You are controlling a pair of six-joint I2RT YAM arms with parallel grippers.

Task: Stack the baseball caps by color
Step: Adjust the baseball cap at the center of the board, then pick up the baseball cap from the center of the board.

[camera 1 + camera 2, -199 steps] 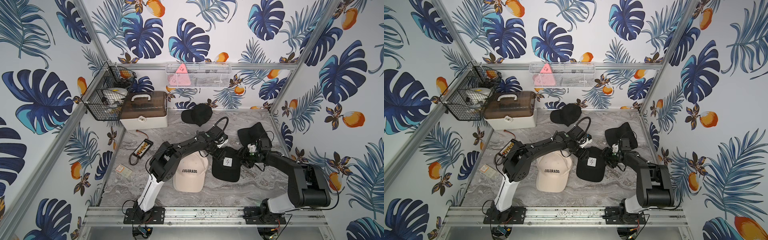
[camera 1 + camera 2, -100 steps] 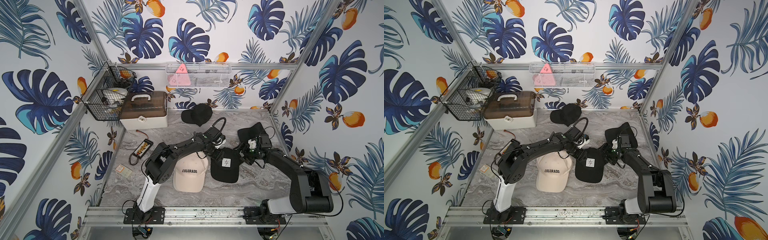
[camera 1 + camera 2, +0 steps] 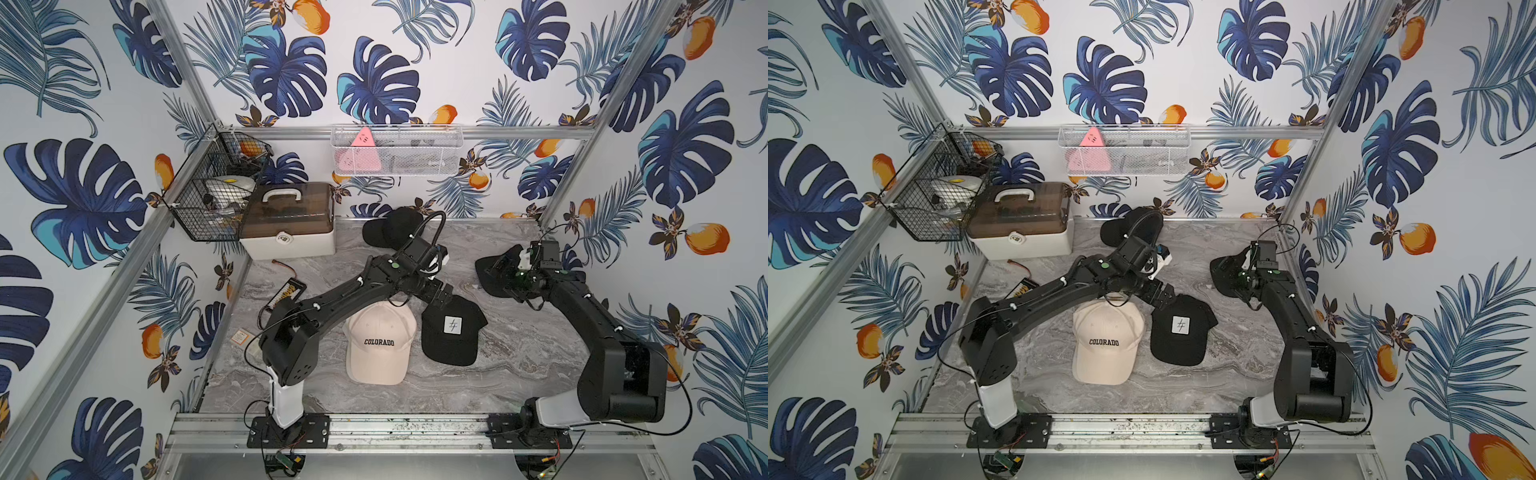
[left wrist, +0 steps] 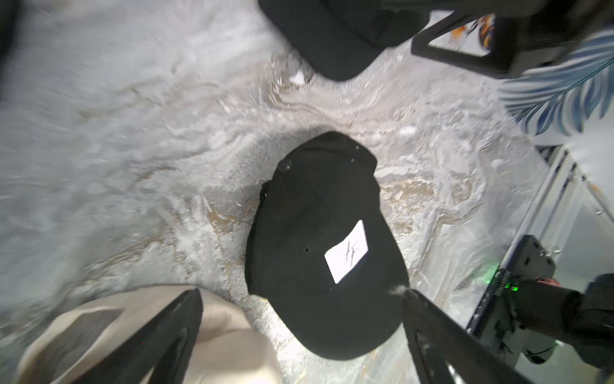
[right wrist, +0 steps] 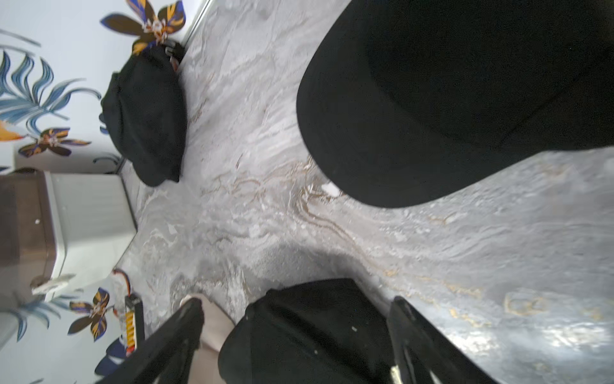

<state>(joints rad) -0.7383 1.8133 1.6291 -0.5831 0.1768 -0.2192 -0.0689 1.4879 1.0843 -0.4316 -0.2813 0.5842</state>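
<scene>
Soft, light logo cap (image 3: 440,345) beside cream cap (image 3: 380,353), probably best pinched at brim; left gripper (image 4: 299,292), right gripper (image 5: 296,302) spread empty.

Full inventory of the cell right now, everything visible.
COLORADO cap: 1 seen, cream, table front centre
logo cap: 1, black, right of it
back cap: 1, black, table rear
right-side cap: 1, black, table right
storage box: 1, white-brown, back left
wire basket: 1, black, hung left
mesh basket: 1, white, hung rear
battery pack: 1, black-yellow, table left
left gripper: 1, black, open, by logo cap
right gripper: 1, black, open, by right-side cap
</scene>
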